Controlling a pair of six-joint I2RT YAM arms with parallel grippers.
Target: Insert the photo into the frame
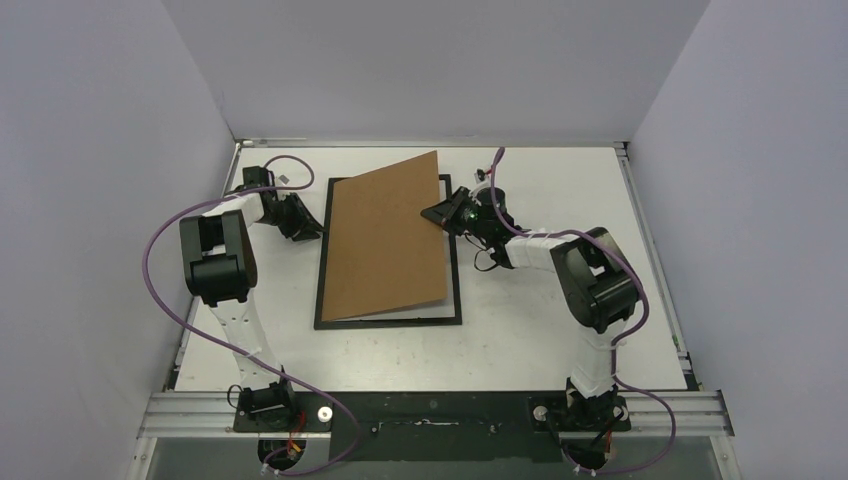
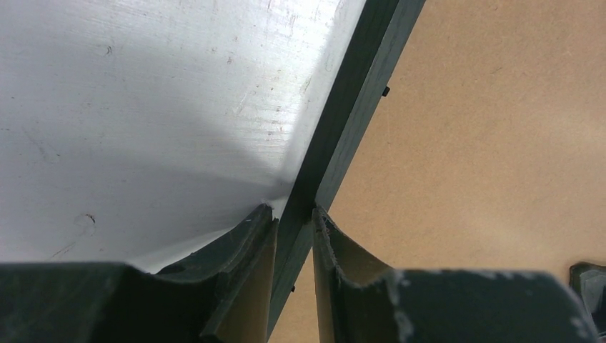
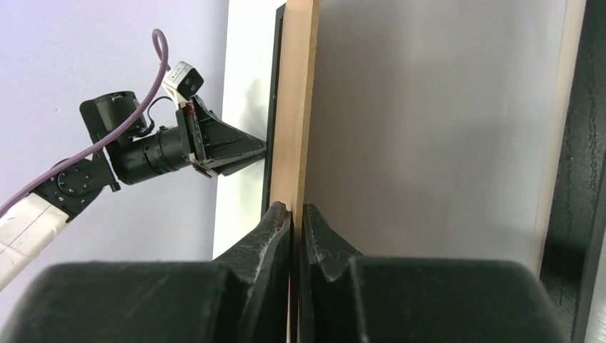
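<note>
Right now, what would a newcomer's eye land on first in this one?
The brown backing board lies askew over the black frame in the middle of the table, its far corner poking out past the frame. The right gripper pinches the board's right edge, lifted off the frame, and the left gripper clamps the frame's left rail.

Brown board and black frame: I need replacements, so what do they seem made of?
The brown board: likely pressed fibreboard or stiff cardboard, matte; even tan, faintly speckled, pale cut edge. The black frame: painted wood or plastic, satin sheen; cannot tell which.
</note>
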